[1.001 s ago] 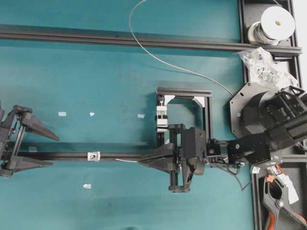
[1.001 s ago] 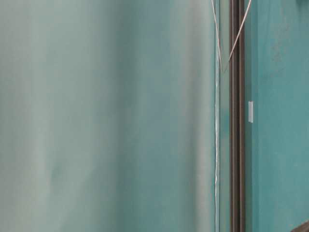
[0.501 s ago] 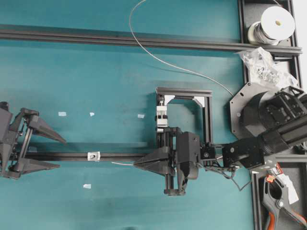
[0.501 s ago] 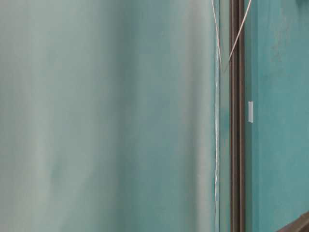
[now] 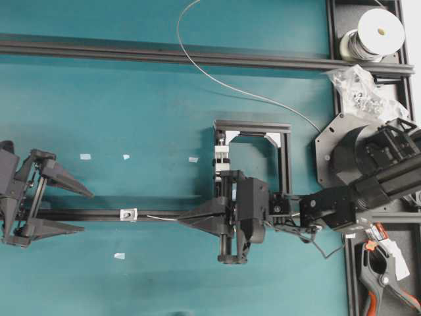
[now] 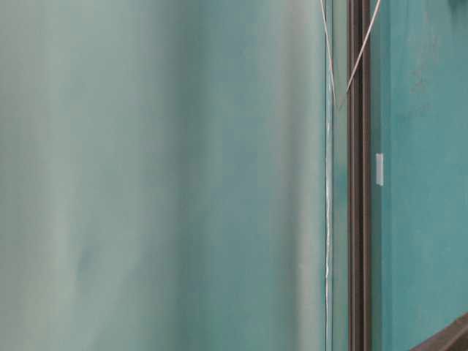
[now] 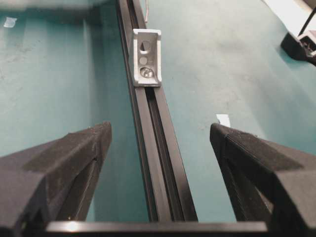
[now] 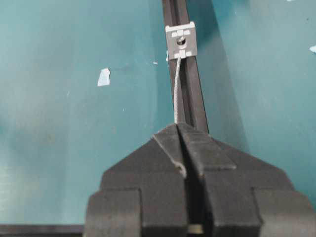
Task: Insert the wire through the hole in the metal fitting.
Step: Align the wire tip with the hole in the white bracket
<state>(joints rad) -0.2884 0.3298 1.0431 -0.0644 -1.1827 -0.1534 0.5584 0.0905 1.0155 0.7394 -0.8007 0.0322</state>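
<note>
Since a second ago my right gripper (image 5: 181,220) has slid left along the lower black rail (image 5: 164,215), carrying the wire (image 8: 177,89) tip toward the metal fitting (image 5: 128,214). Its jaws are pressed together on the wire. My left gripper (image 7: 158,148) is spread wide, straddling the rail short of the fitting, with open teal mat on both sides. White tape scraps (image 5: 85,157) lie nearby, none in the path. From the jaws the wire's free end runs straight along the rail, its tip still a little short of the fitting; it has not yet entered the hole.
</note>
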